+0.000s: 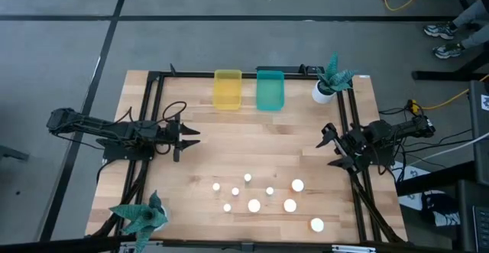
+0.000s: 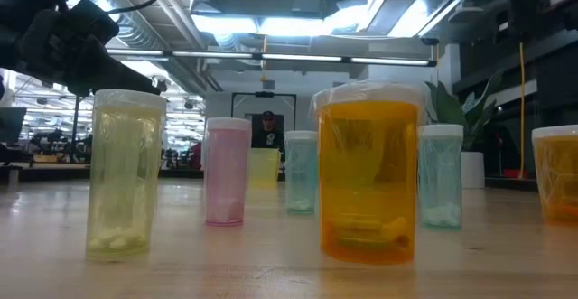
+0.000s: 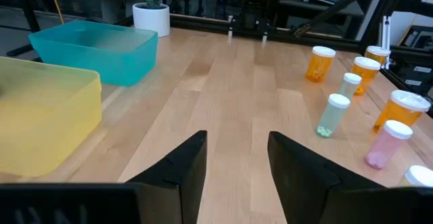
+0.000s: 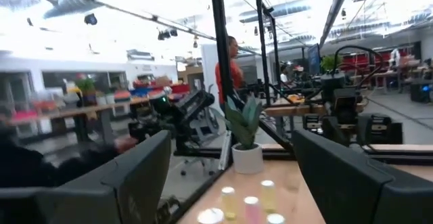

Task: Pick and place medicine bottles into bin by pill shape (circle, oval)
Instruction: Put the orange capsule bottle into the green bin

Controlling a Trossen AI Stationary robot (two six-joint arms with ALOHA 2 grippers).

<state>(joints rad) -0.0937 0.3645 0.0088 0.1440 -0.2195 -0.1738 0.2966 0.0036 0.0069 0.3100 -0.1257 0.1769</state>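
Several small bottles with white caps (image 1: pixel 254 205) stand upright on the wooden table near its front edge. From the low view they show as orange (image 2: pixel 368 177), pink (image 2: pixel 227 172), teal (image 2: pixel 302 172) and pale yellow-green (image 2: pixel 125 177). A yellow bin (image 1: pixel 228 89) and a teal bin (image 1: pixel 270 90) stand side by side at the far edge. My left gripper (image 1: pixel 192 137) is open and empty at mid-left, above the table (image 3: pixel 237 163). My right gripper (image 1: pixel 326 147) is open and empty at mid-right (image 4: pixel 230 176).
A white pot with a green plant (image 1: pixel 325 91) stands at the far right, beside the teal bin. Another green plant (image 1: pixel 141 216) sits at the front left corner. Black frame rails (image 1: pixel 149 115) run along the table's sides. People show in the room beyond the table.
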